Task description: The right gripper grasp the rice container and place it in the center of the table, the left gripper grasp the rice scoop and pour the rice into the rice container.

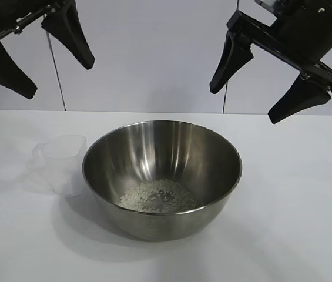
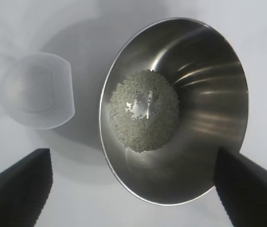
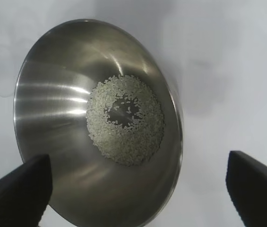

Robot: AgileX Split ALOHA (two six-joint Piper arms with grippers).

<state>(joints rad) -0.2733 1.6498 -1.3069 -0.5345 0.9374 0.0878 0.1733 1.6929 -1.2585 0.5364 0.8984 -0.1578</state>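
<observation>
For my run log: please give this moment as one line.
rice: in bowl | scoop: empty, beside bowl | left hand, right hand: open, raised

Bright, even light; soft shadows; steel glare

Pale grey panelled wall [image 1: 154, 53] behind, thin dark vertical seams, soft even light

Rice container [image 1: 162, 161] glossy steel; rice scoop [image 1: 63, 164] translucent plastic; table [image 1: 295, 194] matt white.
</observation>
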